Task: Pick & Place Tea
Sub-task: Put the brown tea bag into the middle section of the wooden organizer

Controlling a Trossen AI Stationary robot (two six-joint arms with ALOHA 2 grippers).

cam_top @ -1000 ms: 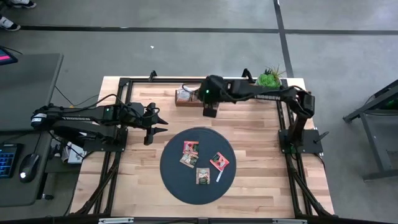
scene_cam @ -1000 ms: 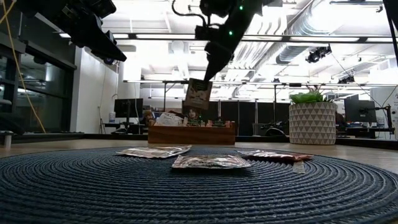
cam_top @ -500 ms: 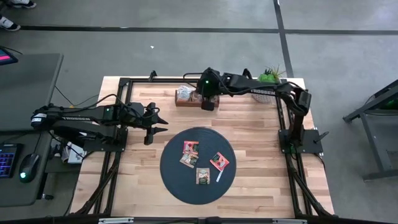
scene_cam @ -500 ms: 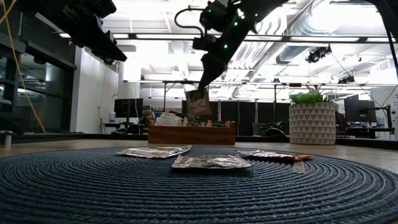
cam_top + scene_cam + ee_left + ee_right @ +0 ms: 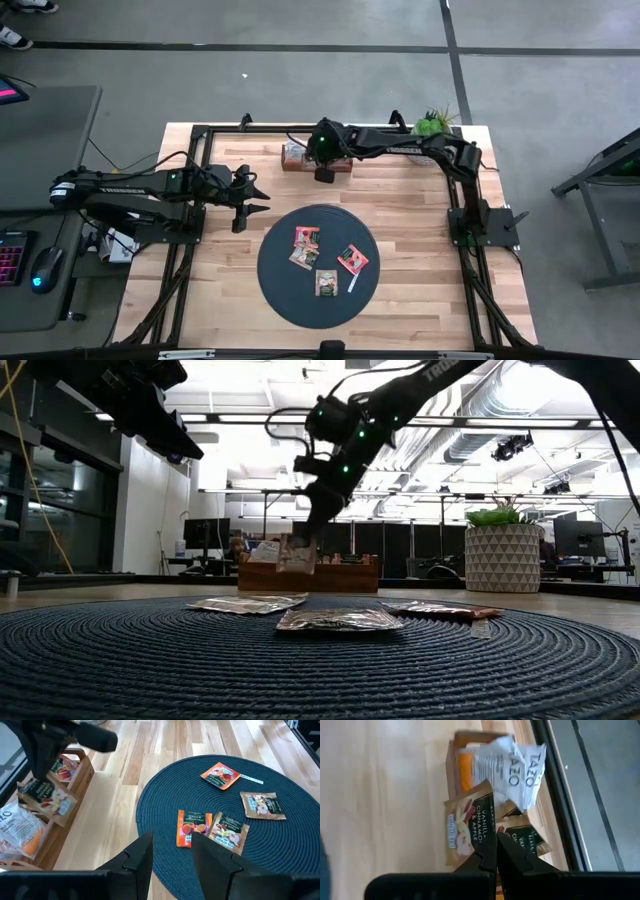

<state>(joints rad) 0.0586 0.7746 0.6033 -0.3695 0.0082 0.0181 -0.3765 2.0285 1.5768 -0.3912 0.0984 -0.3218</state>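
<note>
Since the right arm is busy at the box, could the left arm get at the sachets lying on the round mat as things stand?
Probably yes. The left gripper hangs beside the mat, jaws open and empty, and nothing stands between it and the four sachets, which lie flat and uncovered.

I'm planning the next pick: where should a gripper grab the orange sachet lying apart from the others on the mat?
Take the orange sachet by a free edge or corner, coming from above. It lies flat on the dark round mat, touching no other sachet, so every edge looks open; its flatness probably means pinching a corner.
</note>
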